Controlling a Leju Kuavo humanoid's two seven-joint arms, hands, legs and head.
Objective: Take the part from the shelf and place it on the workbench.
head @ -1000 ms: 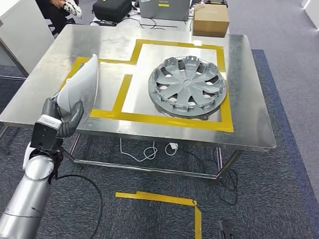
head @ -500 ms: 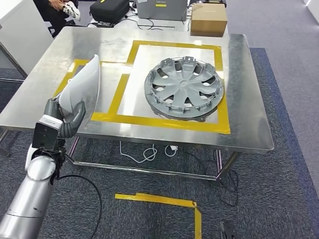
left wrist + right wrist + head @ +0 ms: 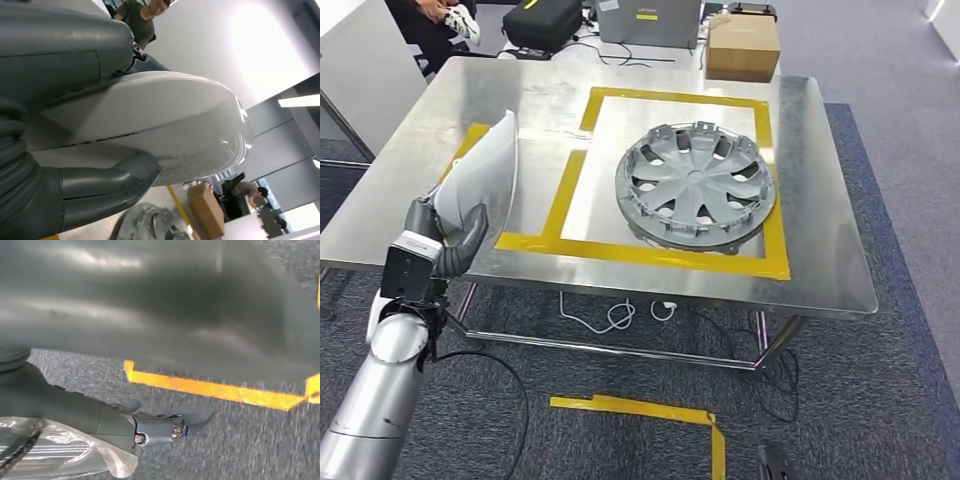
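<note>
My left hand (image 3: 444, 240) grips a white curved shell part (image 3: 482, 180) from below and holds it upright, in the air over the near left edge of the steel workbench (image 3: 818, 200). In the left wrist view the part (image 3: 151, 125) lies between the thick thumb (image 3: 109, 185) and the fingers above it. The part stands in front of the smaller yellow-taped rectangle (image 3: 546, 225). My right hand (image 3: 158, 430) hangs low over the carpet floor with a finger stretched out and nothing in it.
A grey wheel cover (image 3: 696, 185) lies inside the larger taped square on the bench. A cardboard box (image 3: 743, 45) and a black bag (image 3: 543, 20) stand beyond the far edge. A person (image 3: 441, 15) sits at the back left. Yellow tape (image 3: 637, 407) marks the floor.
The whole picture has shifted slightly, so the camera has moved. My left hand keeps the same hold on the white part, at about the same height.
</note>
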